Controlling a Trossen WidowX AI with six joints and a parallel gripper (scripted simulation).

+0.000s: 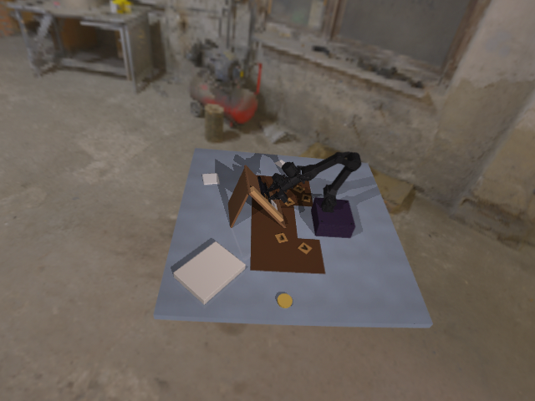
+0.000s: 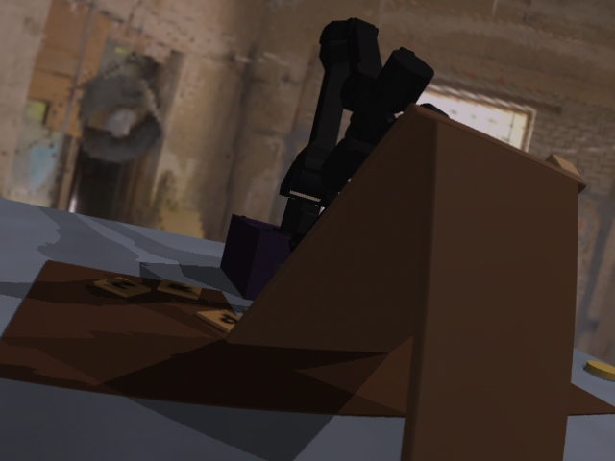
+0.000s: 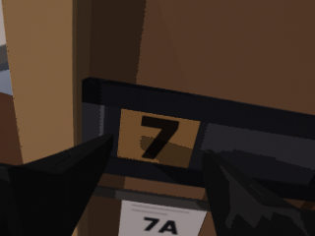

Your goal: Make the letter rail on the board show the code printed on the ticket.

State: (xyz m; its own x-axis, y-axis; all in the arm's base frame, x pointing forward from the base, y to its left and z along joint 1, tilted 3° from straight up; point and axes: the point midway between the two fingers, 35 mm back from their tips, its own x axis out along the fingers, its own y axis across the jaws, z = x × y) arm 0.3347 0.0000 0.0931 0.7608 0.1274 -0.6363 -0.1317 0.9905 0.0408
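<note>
In the wrist view a tan tile printed "7" (image 3: pixel 158 138) sits in the dark letter rail (image 3: pixel 246 112) near its left end. Below it the white ticket (image 3: pixel 164 224) reads "7A". My gripper (image 3: pixel 158 147) (image 1: pixel 272 196) straddles the tile with its fingers a little apart from the tile's sides, open. The slanted brown board (image 1: pixel 239 198) (image 2: pixel 496 248) hides the gripper in the exterior view. Several loose tiles lie on the brown mat (image 1: pixel 276 259): two in front (image 1: pixel 281 237) (image 1: pixel 304 247), others by the arm (image 1: pixel 306 198) (image 2: pixel 120 286) (image 2: pixel 179 289).
The arm's purple base (image 1: pixel 333 217) (image 2: pixel 253 253) stands right of the board. A white slab (image 1: pixel 209 271), a small white block (image 1: pixel 210 178) and a yellow disc (image 1: pixel 284 300) (image 2: pixel 601 368) lie on the grey counter (image 1: pixel 367 280).
</note>
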